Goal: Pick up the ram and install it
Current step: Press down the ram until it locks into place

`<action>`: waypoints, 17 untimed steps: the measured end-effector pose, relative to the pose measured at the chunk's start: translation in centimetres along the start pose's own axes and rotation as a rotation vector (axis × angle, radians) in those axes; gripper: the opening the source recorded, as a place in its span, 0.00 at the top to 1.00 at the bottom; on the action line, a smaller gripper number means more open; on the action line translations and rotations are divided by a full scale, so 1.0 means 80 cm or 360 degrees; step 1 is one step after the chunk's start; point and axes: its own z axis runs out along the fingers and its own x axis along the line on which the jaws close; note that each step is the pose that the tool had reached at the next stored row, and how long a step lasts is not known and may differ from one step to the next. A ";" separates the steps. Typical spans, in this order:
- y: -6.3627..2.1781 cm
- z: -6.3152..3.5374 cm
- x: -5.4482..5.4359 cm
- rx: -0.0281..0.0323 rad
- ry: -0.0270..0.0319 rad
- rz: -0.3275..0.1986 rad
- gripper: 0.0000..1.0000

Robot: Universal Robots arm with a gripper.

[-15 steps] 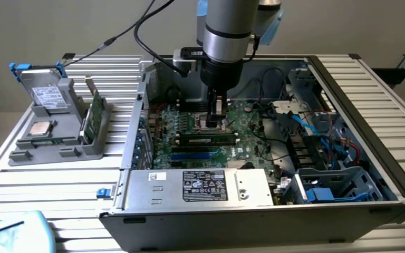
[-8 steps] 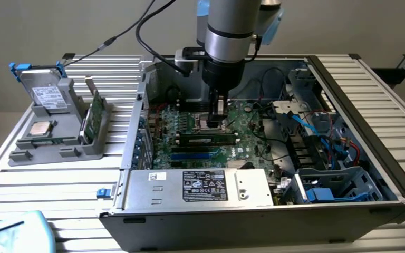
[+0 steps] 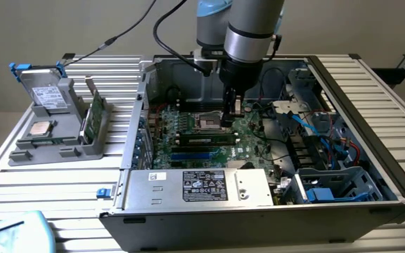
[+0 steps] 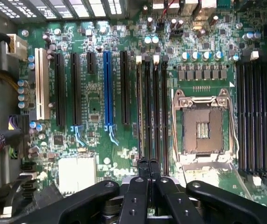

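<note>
Well, the tool hangs down inside the open computer box, near the top middle of the exterior view. Its two black fingers are pressed together, and nothing is stuck between them.

The ram is a long thin stick with a green label. It stands on its edge in a slot on the green board, in the middle of the exterior view, just in front of the square socket. The tool's tips are near the end of the ram on the exterior view's right. I cannot tell if they touch it.

In the wrist view the tool points at the long black slots beside the socket.

On the exterior view's left, a grey tray sits on the counter. It holds a silver chip and a green card. A silver power box sits at the front of the computer box.
</note>
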 end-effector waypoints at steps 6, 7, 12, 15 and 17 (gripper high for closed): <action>0.000 0.006 0.000 -0.00002 0.00001 0.0000 0.87; -0.001 0.008 0.000 -0.00002 0.00000 0.0000 0.87; -0.001 0.019 -0.001 -0.00001 -0.00002 0.0000 0.87; -0.002 0.025 -0.001 -0.00001 -0.00002 0.0000 0.87; -0.002 0.029 -0.001 -0.00001 0.00000 0.0000 0.87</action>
